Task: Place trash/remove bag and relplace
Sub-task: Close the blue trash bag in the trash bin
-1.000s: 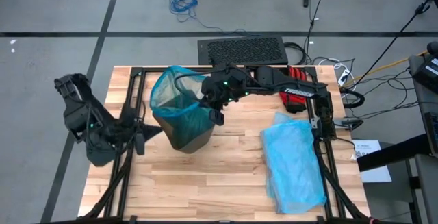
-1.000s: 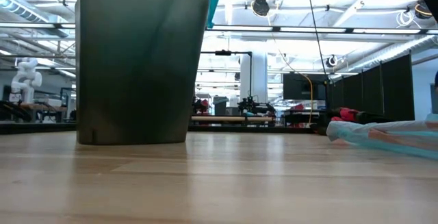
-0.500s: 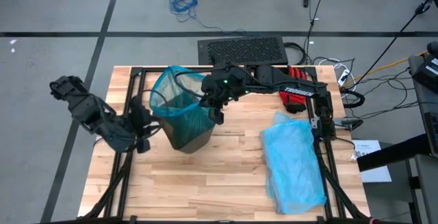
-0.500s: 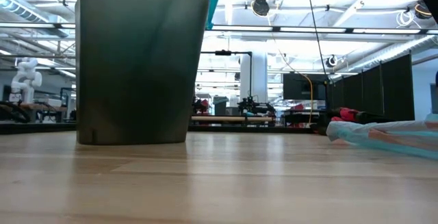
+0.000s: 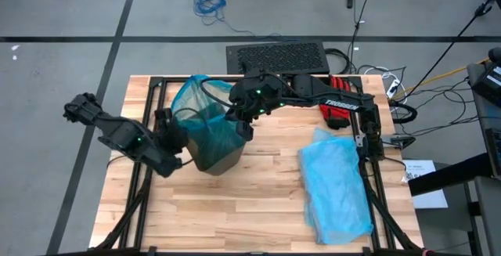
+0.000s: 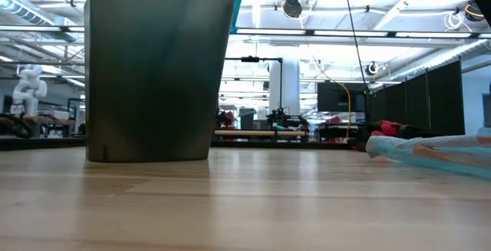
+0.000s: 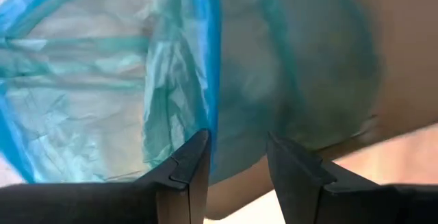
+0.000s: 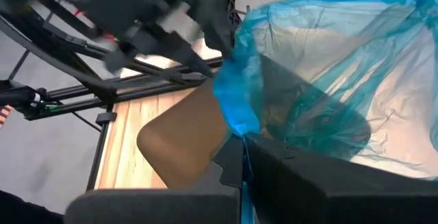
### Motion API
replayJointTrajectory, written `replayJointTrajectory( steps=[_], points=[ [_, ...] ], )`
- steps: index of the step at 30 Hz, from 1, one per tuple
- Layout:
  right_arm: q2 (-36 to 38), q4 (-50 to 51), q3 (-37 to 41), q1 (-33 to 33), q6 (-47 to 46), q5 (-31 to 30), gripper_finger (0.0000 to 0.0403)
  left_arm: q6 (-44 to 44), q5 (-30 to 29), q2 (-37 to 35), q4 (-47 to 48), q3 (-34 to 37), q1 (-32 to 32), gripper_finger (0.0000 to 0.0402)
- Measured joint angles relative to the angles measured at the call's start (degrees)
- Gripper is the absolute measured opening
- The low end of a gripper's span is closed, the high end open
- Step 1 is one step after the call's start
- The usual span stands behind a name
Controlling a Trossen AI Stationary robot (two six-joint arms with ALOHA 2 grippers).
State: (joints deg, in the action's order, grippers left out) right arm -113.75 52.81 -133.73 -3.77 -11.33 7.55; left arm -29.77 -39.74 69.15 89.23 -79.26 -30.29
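The teal-green bag with blue edging lines the brown bin, which stands on its base left of the table's middle. My right gripper is at the bin's right rim, shut on the bag. My left gripper is at the bin's left side, open, with its fingers close in front of the bag's outer side. A blue edge strip runs down to one fingertip. The trash is hidden. My right gripper pinches a bunched blue part of the bag's rim between its two fingers, coming from the table's right and slanting down. The bag stays in the bin, with its mouth held up there. Whether my left gripper touches the bag, I cannot tell.
A paler sky-blue plastic bag lies on the right half of the table. A red glove lies at the far right by the right arm's base. The black frame rails run along both table sides. Bare wood lies near the front edge.
My left gripper has swung from the table's left edge toward the bin, dropping a little and rolling about its own line. It now stands against the bin's left side. My right gripper has kept its hold on the bag's rim.
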Motion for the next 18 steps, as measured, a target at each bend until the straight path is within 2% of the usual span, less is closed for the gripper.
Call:
replayJointTrajectory(
  steps=[4, 10, 18],
  points=[
    [0.0, -0.2, 0.0, 0.0, 0.3, 0.0, 0.0, 0.4, -1.0, 1.5, 0.7, 0.0, 2.4, 0.0114],
    [0.0, -0.2, 0.0, 0.0, 0.5, 0.6, 0.0, 4.2, -0.9, 1.0, 0.6, -6.8, 4.1, 0.0013],
    [0.0, 0.2, 0.0, 0.1, 0.3, 1.4, 0.0, 11.6, -0.7, -0.2, 0.8, -22.3, 6.5, 0.0002]
  ],
)
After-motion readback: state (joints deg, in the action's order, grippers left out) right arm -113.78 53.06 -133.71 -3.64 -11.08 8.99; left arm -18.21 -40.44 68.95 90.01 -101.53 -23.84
